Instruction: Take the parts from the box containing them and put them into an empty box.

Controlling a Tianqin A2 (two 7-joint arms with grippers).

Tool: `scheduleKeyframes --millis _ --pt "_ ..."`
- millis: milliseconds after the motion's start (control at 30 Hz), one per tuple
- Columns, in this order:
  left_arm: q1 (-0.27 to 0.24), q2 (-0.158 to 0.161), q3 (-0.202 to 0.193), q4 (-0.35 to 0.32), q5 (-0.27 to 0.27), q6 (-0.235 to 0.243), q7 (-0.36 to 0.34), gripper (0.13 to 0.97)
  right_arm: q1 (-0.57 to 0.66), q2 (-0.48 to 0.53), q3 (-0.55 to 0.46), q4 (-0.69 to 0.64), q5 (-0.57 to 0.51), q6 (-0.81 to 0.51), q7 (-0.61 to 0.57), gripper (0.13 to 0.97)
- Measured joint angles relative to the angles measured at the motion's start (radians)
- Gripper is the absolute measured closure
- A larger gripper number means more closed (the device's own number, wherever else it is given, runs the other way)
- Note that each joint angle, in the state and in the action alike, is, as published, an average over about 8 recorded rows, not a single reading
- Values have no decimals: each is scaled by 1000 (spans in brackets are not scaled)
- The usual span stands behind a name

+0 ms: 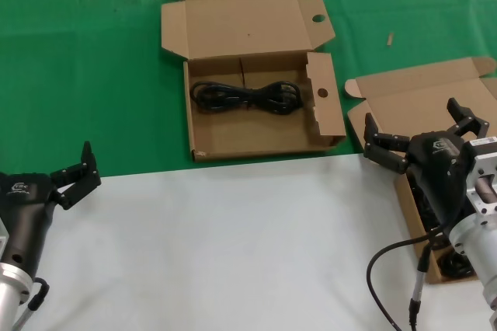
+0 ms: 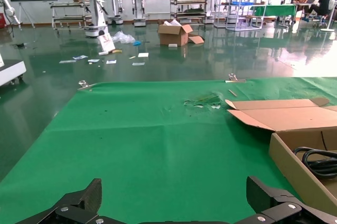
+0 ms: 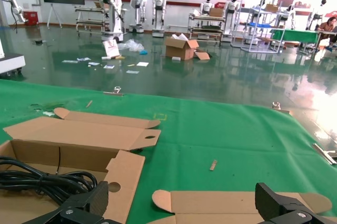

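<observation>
The box with round finger holes (image 1: 326,117) lies open at the middle back, and one black coiled cable bundle (image 1: 245,96) lies inside it. The plain-lidded box (image 1: 423,86) lies open at the right; its tray is mostly hidden under my right arm, with dark cable showing at its near end (image 1: 458,266). My right gripper (image 1: 415,125) is open and empty above this box. My left gripper (image 1: 74,168) is open and empty at the near left. The right wrist view shows the holed box (image 3: 124,169), its cable (image 3: 37,179) and the plain lid (image 3: 237,203).
A green mat (image 1: 78,74) covers the back of the table and a white surface (image 1: 233,245) the front. The left wrist view shows the holed box's wall (image 2: 292,169) and cable (image 2: 316,162) beside open mat. A small scrap (image 1: 390,37) lies on the mat.
</observation>
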Motion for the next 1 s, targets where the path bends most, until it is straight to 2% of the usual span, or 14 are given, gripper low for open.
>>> scheduleKeyframes --millis 1000 --pt "0 0 0 0 0 0 0 132 0 0 0 0 0 0 0 129"
